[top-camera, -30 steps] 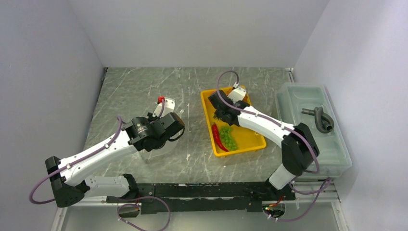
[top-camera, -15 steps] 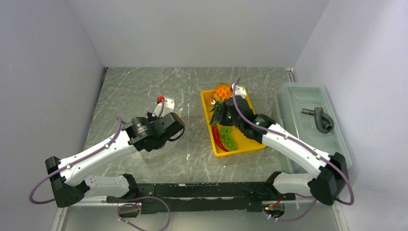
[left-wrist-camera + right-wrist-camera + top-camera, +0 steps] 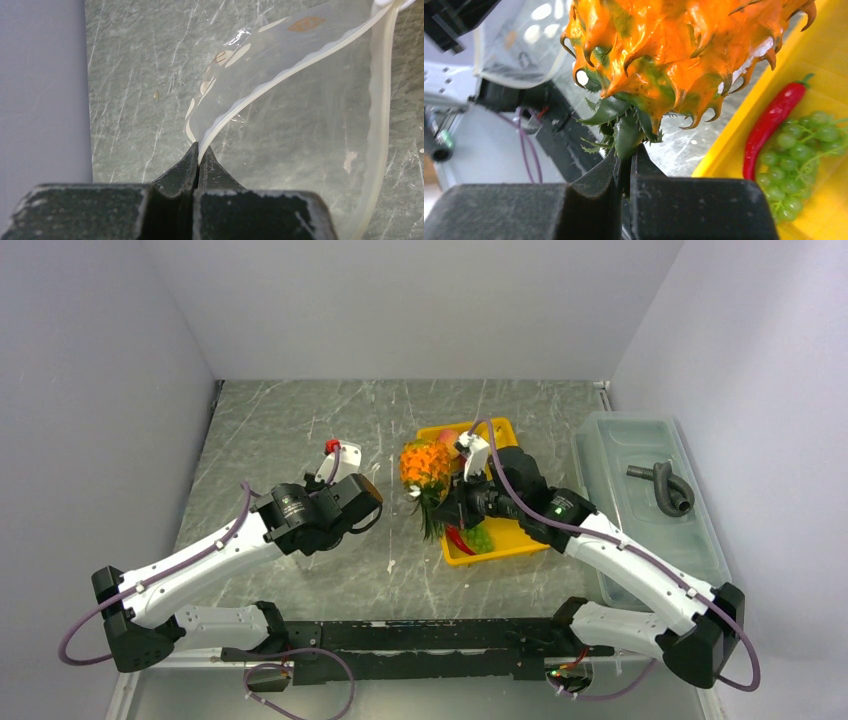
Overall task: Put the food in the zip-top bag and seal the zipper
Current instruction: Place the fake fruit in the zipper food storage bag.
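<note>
My right gripper (image 3: pixel 437 502) is shut on the green leaves (image 3: pixel 626 132) of the orange pineapple (image 3: pixel 425 464), held in the air just left of the yellow tray (image 3: pixel 523 532). The pineapple fills the upper middle of the right wrist view (image 3: pixel 674 45). A red chilli (image 3: pixel 774 117), green grapes (image 3: pixel 804 150) and a peach (image 3: pixel 447 437) lie in the tray. My left gripper (image 3: pixel 199 148) is shut on the zipper (image 3: pixel 280 65) of the clear dotted zip-top bag (image 3: pixel 300 110) and holds its mouth open above the table. The bag also shows in the right wrist view (image 3: pixel 519 45), left of the pineapple.
A translucent lidded bin (image 3: pixel 650 540) with a grey hose piece (image 3: pixel 665 485) on it stands at the right, beside the tray. White walls close off the left, back and right of the marbled table (image 3: pixel 290 420).
My right gripper has lifted the pineapple out of the tray's far end and carried it left and nearer, toward the bag. The left arm has barely moved.
</note>
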{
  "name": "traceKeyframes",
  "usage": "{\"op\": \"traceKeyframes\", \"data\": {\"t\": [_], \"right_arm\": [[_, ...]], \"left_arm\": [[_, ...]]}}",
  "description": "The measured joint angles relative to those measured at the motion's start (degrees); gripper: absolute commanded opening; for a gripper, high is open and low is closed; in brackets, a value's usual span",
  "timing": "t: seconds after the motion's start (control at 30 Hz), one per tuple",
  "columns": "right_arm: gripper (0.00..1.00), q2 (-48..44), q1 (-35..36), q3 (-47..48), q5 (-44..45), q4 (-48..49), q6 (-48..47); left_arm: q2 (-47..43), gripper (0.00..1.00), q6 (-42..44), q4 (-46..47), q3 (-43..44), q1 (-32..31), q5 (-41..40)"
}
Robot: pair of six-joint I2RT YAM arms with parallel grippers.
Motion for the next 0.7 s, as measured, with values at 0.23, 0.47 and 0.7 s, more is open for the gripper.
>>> {"op": "traceKeyframes", "data": {"t": [0.23,0.47,0.7], "right_arm": [[0.00,-4.2,0.5,0.0,-11.3,-2.1,-3.2],[0.00,-4.9,1.9,1.5,-18.0,-3.6,-3.8],[0.00,-2.0,4.5,2.8,-20.7,-3.7,-3.7]], "left_arm": [[0.0,0.00,0.0,0.0,0.0,0.0,0.0],[0.1,0.00,0.2,0.1,0.0,0.0,0.1],[0.1,0.00,0.2,1.0,0.0,0.0,0.1]]}}
